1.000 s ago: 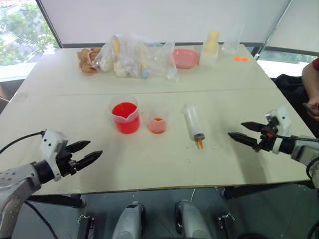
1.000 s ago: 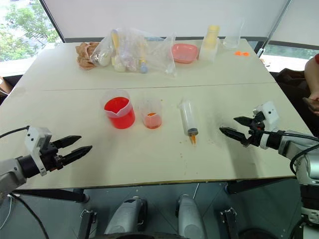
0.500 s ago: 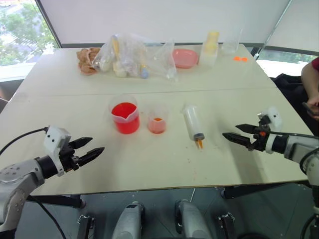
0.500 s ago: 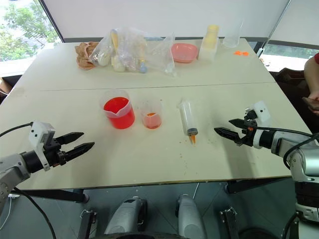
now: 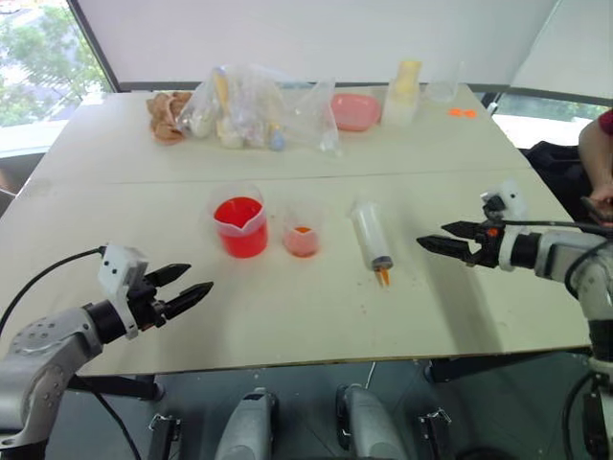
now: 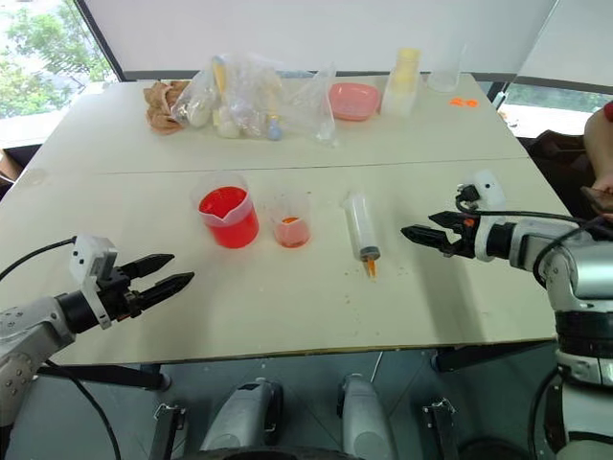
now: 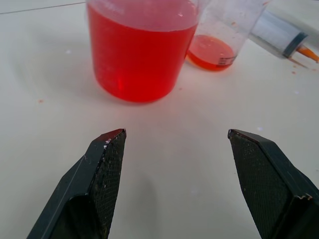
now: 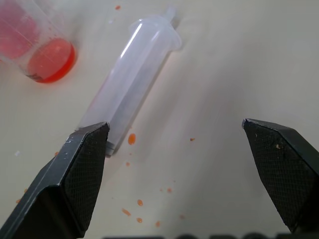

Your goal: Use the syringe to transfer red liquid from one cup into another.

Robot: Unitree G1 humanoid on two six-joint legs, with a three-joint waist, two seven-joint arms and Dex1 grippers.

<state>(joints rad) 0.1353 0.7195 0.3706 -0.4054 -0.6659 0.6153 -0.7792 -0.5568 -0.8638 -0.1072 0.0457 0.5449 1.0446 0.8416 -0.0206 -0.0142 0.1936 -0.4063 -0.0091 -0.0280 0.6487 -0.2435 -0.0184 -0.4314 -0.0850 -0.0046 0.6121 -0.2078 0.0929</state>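
One syringe [image 5: 370, 237], two cups [image 5: 239, 222] [image 5: 303, 231]

Your left gripper [image 5: 188, 288] hangs low at the near left, fingers spread wide, pointing forward and slightly inward. Your right gripper [image 5: 433, 238] reaches in from the right, arm extended, its two black fingers parted and aimed leftward.

This looks like a lab or test room in an office building: two plain pale tables [image 5: 460, 307] are pushed together under large windows [image 5: 38, 67] with white blinds. A measuring beaker [image 5: 239, 225], a small clear cup [image 5: 303, 233], a syringe [image 5: 369, 235] and bagged supplies [image 5: 254, 110] lie on them like an experiment bench.
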